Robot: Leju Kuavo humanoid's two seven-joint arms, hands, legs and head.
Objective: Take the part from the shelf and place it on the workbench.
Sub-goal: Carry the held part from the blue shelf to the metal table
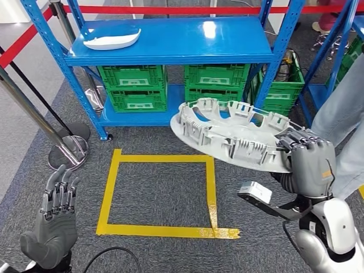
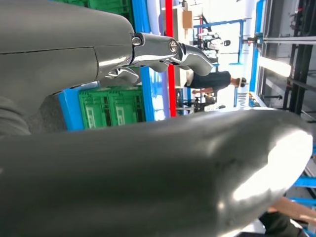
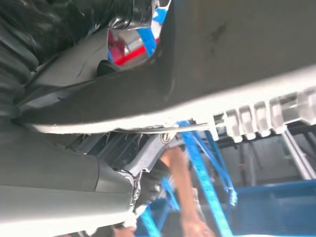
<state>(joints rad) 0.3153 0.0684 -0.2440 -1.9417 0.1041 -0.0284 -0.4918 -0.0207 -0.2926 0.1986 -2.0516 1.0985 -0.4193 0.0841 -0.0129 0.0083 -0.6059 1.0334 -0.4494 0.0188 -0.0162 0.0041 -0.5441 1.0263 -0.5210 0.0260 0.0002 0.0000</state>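
Observation:
My right hand (image 1: 310, 162) grips one end of a large grey-white plastic part (image 1: 231, 136) with ribbed clips along its rim. The part is held roughly level above the carpet, out in front of the blue shelf (image 1: 172, 42). In the right wrist view the part (image 3: 238, 59) runs across just beyond my right hand (image 3: 67, 187). A second, smaller white part (image 1: 112, 40) lies on the shelf's top board at its left end. My left hand (image 1: 58, 219) hangs low at the left with its fingers apart and nothing in it; the left wrist view shows it (image 2: 149, 168) close up.
A yellow tape rectangle (image 1: 158, 196) marks the grey carpet in front of the shelf. Green crates (image 1: 133, 85) fill the lower shelf board. Metal stanchion bases (image 1: 69, 151) stand at the left with red barrier tape (image 1: 180, 9) behind. A person's leg (image 1: 343, 125) is at the right edge.

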